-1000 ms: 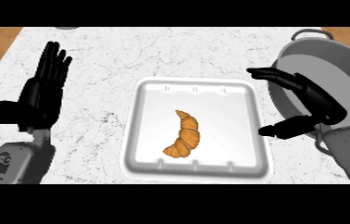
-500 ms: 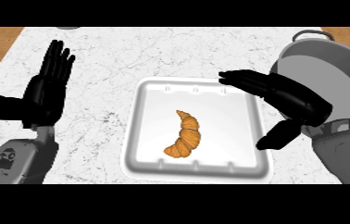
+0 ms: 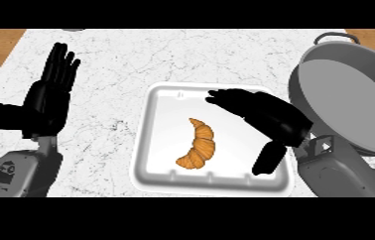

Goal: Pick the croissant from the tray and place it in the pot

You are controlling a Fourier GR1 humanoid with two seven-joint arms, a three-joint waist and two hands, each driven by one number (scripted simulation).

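- One croissant (image 3: 198, 146) lies in the white tray (image 3: 161, 135), near the tray's middle, nothing touching it.
- The right hand (image 3: 265, 116) hangs over the tray's right half, beside the croissant, fingers straight and close together, thumb pointing down toward the tray's near edge.
- The grey pot (image 3: 338, 97) stands just right of the tray.
- The left hand (image 3: 50, 92) rests well left of the tray, fingers up, straight and close together.

Spanning most of the frame: white marble counter (image 3: 147, 60), with brown wooden strips showing at upper left and upper right corners.
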